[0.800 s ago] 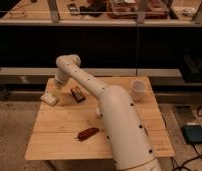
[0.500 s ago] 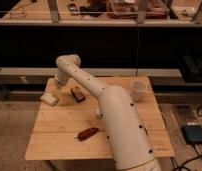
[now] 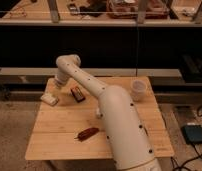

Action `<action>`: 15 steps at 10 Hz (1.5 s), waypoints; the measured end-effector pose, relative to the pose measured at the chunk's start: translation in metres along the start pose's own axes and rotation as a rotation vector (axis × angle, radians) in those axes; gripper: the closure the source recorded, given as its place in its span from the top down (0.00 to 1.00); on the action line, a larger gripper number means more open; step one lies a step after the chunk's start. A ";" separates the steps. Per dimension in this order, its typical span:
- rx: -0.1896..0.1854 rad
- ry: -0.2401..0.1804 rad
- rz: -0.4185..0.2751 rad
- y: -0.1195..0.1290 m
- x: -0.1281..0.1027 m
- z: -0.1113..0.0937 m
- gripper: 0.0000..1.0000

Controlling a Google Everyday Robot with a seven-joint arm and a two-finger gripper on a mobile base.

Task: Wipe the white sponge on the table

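Note:
The white sponge (image 3: 50, 99) lies at the far left edge of the light wooden table (image 3: 59, 135). My arm reaches from the bottom of the camera view across the table, bends at an elbow at the back left, and comes down toward the sponge. The gripper (image 3: 56, 86) is at the end of that arm, just above and behind the sponge, close to it. I cannot tell whether it touches the sponge.
A dark brown packet (image 3: 78, 93) lies just right of the sponge. A red oblong item (image 3: 88, 133) lies near the front of the table. A white cup (image 3: 138, 90) stands at the back right. A dark shelf unit stands behind the table.

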 end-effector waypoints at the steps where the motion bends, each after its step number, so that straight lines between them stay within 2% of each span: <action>1: 0.000 0.000 0.000 0.000 0.000 0.000 0.62; 13: 0.001 -0.001 -0.001 0.000 0.000 0.000 0.62; 15: 0.010 -0.017 -0.013 -0.004 -0.002 0.006 0.62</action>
